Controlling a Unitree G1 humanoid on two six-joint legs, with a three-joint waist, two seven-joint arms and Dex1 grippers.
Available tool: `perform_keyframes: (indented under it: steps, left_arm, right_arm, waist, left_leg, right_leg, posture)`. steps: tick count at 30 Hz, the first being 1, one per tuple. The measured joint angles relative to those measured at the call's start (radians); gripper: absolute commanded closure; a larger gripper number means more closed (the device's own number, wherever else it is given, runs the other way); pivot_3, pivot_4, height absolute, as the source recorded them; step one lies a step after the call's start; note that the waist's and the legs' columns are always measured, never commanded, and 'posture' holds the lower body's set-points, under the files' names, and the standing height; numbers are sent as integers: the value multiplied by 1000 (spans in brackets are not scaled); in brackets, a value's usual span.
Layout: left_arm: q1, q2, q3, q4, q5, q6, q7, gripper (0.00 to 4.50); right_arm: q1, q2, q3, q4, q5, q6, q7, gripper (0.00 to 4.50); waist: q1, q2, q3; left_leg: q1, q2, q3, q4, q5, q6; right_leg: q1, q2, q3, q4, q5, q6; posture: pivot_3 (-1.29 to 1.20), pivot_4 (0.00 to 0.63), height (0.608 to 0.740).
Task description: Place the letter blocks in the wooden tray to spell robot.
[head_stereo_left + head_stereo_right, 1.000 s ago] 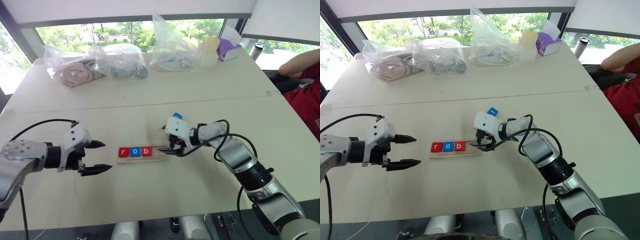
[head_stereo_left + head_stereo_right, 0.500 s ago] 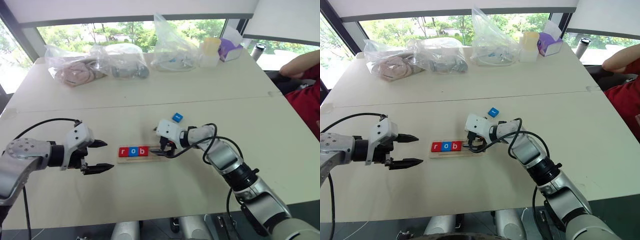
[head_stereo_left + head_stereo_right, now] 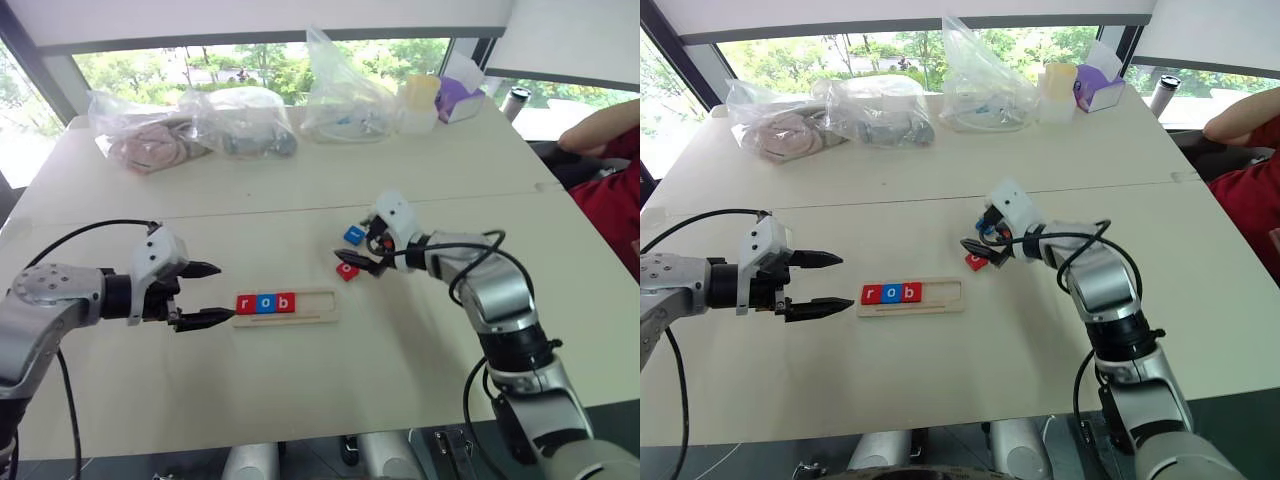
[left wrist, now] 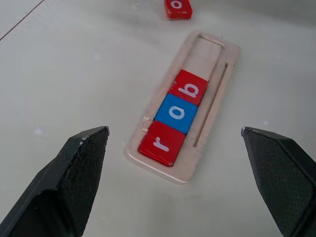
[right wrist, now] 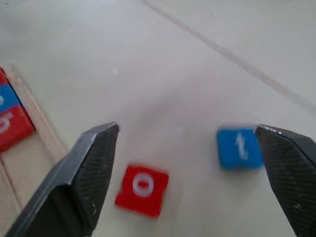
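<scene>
Both grippers are spread apart and empty: the right gripper (image 3: 366, 252) hovers over a loose red "o" block (image 3: 347, 270) and blue "t" block (image 3: 353, 235). Left gripper (image 3: 206, 293) sits just beside the wooden tray (image 3: 315, 305), which holds 3 blocks (image 3: 266, 303), "r", "o", "b", at its left end.

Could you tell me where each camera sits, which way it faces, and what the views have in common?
Head stereo pair: looks forward and down over the table; both arms show, left claw and right claw open.
Left wrist: looks along its fingers at the wooden tray holding r, o, b.
Right wrist: looks between its fingers at the loose red o block and blue t block.
Shared: both wrist views show the tray and the red o block.
</scene>
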Motion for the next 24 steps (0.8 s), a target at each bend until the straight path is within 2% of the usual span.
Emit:
perform_keyframes:
  steps: [3, 8, 11, 16, 20, 24]
  left_arm:
    - [-16, -4, -9, 8, 4, -1, 2, 0]
    - [-28, -15, -34, 28, 11, -3, 0, 0]
    - [-48, -15, -65, 36, 36, -20, -7, 0]
    - [-58, -15, -81, 64, 53, -26, -16, 0]
    - [-66, -19, -90, 68, 63, -38, -21, 0]
    - [-66, -36, -98, 64, 70, -45, -27, 0]
  right_arm:
    - [21, 77, -2, -57, 15, 96, -89, 68]
    - [82, 115, 54, -101, -25, 143, -232, 68]
    - [86, 114, 87, -97, -43, 154, -283, 872]
    - [100, 90, 102, -106, -61, 139, -313, 3328]
    - [98, 106, 97, -108, -60, 145, -333, 3326]
    - [103, 132, 39, -161, -66, 188, -395, 3326]
  waist:
    - [1, 0, 0]
    - [5, 0, 0]
    - [3, 0, 0]
    - [3, -1, 0]
    - [3, -1, 0]
    - [3, -1, 0]
  left_leg:
    - [0, 0, 0, 0, 0, 0]
    - [0, 0, 0, 1, 1, -1]
    - [0, -1, 0, 2, 1, -1]
    - [0, -1, 0, 1, 1, -1]
    - [0, 0, 0, 1, 1, -1]
    - [0, 0, 0, 1, 1, -1]
  right_leg:
    - [-1, 0, 0, 3, 0, 0]
    - [-1, -1, 0, 3, -3, -1]
    - [0, -1, 1, 3, -3, 0]
    - [0, 0, 0, 3, -4, 1]
    - [0, 0, 0, 3, -4, 1]
    - [-1, -1, 0, 3, -4, 1]
  posture:
    - [0, 150, 740]
    - [0, 150, 740]
    - [0, 150, 740]
    - [0, 150, 740]
    - [0, 150, 740]
    - [0, 150, 740]
